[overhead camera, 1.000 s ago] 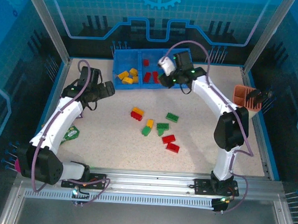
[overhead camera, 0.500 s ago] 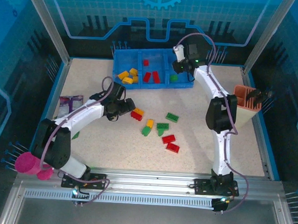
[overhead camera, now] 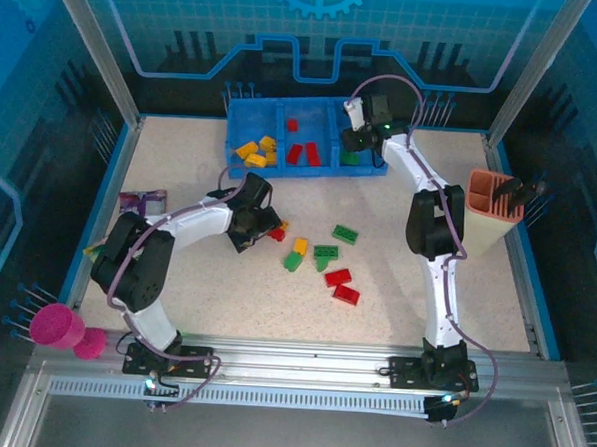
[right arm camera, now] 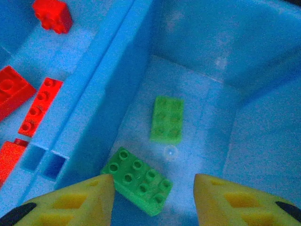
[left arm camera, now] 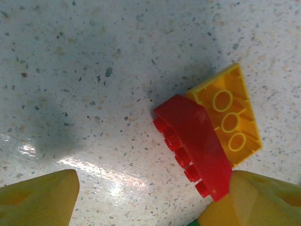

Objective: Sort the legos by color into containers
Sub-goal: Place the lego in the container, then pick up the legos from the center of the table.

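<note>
The blue tray [overhead camera: 281,168] stands at the back with orange-yellow legos [overhead camera: 257,151] in its left compartment, red ones [overhead camera: 302,152] in the middle and green ones [overhead camera: 350,158] on the right. My right gripper [overhead camera: 355,136] hangs open over the right compartment, above two green bricks [right arm camera: 167,118] [right arm camera: 138,180]; its gap [right arm camera: 155,202] holds nothing. My left gripper [overhead camera: 261,225] is low over the table, open [left arm camera: 146,197]. A red brick [left arm camera: 193,143] leans on a yellow brick [left arm camera: 228,115] and touches the right fingertip [left arm camera: 254,200].
Loose legos lie mid-table: yellow [overhead camera: 300,246], green [overhead camera: 292,262] [overhead camera: 326,253] [overhead camera: 345,234], red [overhead camera: 338,278] [overhead camera: 347,295]. A purple packet [overhead camera: 142,203] is at the left, a magenta cup [overhead camera: 55,326] at the near left, an orange-pink holder [overhead camera: 495,199] at the right.
My left gripper has swung right and down to the red and yellow pair. My right gripper has moved from the middle compartment to over the right one.
</note>
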You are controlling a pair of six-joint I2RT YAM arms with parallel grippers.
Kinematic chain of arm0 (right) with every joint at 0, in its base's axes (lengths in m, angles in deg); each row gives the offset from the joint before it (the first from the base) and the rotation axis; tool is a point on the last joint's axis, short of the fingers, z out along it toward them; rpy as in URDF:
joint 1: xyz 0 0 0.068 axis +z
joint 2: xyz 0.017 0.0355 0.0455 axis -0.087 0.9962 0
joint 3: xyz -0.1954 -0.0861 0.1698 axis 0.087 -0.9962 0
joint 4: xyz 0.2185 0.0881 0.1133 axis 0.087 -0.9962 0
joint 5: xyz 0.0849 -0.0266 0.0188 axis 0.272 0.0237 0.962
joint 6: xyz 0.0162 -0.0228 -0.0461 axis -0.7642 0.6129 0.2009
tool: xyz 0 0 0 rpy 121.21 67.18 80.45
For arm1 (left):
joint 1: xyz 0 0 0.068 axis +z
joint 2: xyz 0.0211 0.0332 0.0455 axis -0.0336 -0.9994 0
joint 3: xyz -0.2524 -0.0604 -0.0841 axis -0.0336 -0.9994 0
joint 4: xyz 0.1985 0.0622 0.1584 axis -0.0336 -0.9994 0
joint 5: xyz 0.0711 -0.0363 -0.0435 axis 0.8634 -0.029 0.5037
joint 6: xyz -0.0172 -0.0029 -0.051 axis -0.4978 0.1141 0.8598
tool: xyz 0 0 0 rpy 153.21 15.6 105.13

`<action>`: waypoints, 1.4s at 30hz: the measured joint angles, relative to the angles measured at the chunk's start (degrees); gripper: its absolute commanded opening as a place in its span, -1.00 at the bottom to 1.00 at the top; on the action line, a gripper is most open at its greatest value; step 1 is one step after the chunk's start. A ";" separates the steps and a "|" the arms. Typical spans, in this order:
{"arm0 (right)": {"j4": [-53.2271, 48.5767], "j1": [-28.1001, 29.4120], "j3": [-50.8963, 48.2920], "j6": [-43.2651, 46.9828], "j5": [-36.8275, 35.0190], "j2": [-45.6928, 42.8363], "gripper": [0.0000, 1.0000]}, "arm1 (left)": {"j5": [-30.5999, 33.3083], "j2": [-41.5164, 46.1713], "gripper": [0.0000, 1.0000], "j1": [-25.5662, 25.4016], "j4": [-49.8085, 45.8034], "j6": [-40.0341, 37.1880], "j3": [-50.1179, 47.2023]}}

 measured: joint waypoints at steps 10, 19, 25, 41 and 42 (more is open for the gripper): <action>2.47 -0.15 -6.47 0.63 0.04 -2.12 0.07 | -0.33 -6.10 0.46 -1.22 -0.04 3.63 5.46; 5.64 -0.48 -9.20 0.81 0.09 -5.99 0.08 | -0.33 -9.01 0.21 -2.40 -1.95 4.72 7.28; 6.32 -0.59 -9.51 0.81 0.09 -6.34 0.10 | 0.11 -9.40 -0.12 -2.40 -3.63 5.09 7.72; 6.75 -0.61 -17.70 0.35 0.09 -12.04 0.17 | -0.42 -6.64 -0.65 -2.99 -5.75 1.20 5.64; 6.75 -0.61 -18.25 0.33 0.09 -12.44 0.17 | -0.39 -5.95 -0.66 -3.10 -6.86 0.44 5.53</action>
